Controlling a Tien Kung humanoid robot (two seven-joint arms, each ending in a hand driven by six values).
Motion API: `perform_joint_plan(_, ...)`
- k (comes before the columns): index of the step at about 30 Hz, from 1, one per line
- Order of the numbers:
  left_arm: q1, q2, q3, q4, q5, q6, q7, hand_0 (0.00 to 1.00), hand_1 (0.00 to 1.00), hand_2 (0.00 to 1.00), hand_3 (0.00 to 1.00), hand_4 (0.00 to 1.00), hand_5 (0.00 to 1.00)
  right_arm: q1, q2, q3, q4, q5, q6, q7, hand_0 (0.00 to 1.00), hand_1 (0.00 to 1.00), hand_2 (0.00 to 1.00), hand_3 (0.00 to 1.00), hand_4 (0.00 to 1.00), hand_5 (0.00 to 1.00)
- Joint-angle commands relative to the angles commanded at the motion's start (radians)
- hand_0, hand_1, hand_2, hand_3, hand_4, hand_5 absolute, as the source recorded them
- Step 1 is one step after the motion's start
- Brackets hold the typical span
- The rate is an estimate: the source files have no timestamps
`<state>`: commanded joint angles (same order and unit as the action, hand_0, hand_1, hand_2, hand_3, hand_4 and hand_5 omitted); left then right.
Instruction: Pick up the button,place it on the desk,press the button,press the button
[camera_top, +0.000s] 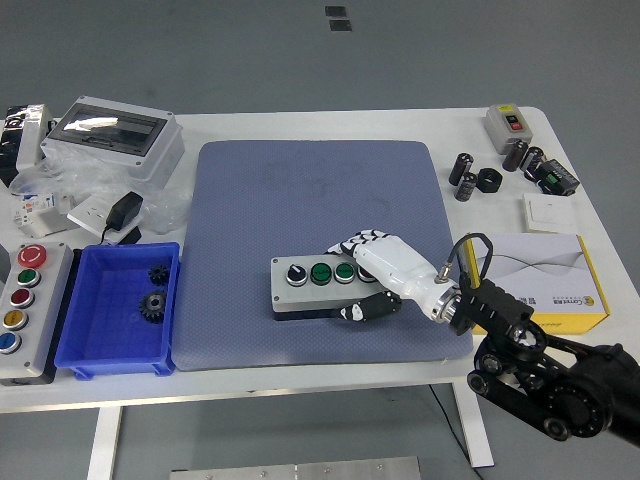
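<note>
A grey button box (312, 287) with a black knob and two green buttons on top lies on the blue-grey mat (300, 190), near its front edge. My right hand (368, 280), white with black fingertips, is shut on the box's right end: fingers over the far side, thumb (362, 309) against the near side. The hand hides the box's right end. The left arm is out of view.
A second button box (25, 300) with red, green, yellow and blue buttons lies at the left edge. A blue bin (120, 305) holds two gears. A yellow-white carton (545, 275) sits right of the mat. A clear-lidded enclosure (110, 135) stands at the back left; capacitors (465, 175) and a small switch box (508, 123) at the back right.
</note>
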<state>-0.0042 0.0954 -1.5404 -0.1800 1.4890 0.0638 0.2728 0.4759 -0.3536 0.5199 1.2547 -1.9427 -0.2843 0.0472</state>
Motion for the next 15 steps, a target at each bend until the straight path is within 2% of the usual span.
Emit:
perform_joint_plan(1, 0.000, 0.000, 0.000, 0.000, 0.000, 0.000, 0.000, 0.627, 0.621, 0.557, 0.601, 0.683, 0.202, 0.000, 0.000, -0.001, 0.000, 0.001, 0.000, -0.001, 0.925, 0.866, 0.871, 0.903, 0.377, 0.002)
perform_joint_plan(5, 0.002, 0.002, -0.004, 0.000, 0.004, 0.000, 0.002, 0.627, 0.621, 0.557, 0.601, 0.683, 0.202, 0.000, -0.002, -0.001, 0.002, 0.007, 0.002, -0.004, 0.925, 0.866, 0.871, 0.903, 0.377, 0.002)
perform_joint_plan(6, 0.002, 0.002, -0.005, 0.000, 0.005, 0.000, 0.003, 0.628, 0.621, 0.557, 0.601, 0.683, 0.202, -0.001, -0.003, 0.000, 0.003, 0.009, 0.004, -0.006, 0.942, 0.878, 0.883, 0.927, 0.439, 0.002)
perform_joint_plan(12, 0.003, 0.000, -0.006, 0.000, 0.004, 0.001, 0.003, 0.628, 0.621, 0.557, 0.601, 0.683, 0.202, -0.005, -0.013, 0.008, 0.018, 0.040, 0.018, -0.009, 0.942, 0.878, 0.883, 0.927, 0.439, 0.002)
perform_joint_plan(13, 0.003, 0.000, -0.006, 0.000, 0.004, 0.000, 0.003, 0.628, 0.620, 0.557, 0.601, 0.682, 0.201, -0.006, -0.017, 0.010, 0.023, 0.048, 0.022, -0.009, 0.945, 0.883, 0.890, 0.948, 0.470, 0.002)
perform_joint_plan(15, 0.004, -0.001, -0.005, 0.000, 0.003, 0.001, 0.003, 0.628, 0.620, 0.557, 0.601, 0.682, 0.201, -0.009, -0.025, 0.013, 0.033, 0.064, 0.028, -0.009, 0.945, 0.883, 0.890, 0.948, 0.470, 0.002)
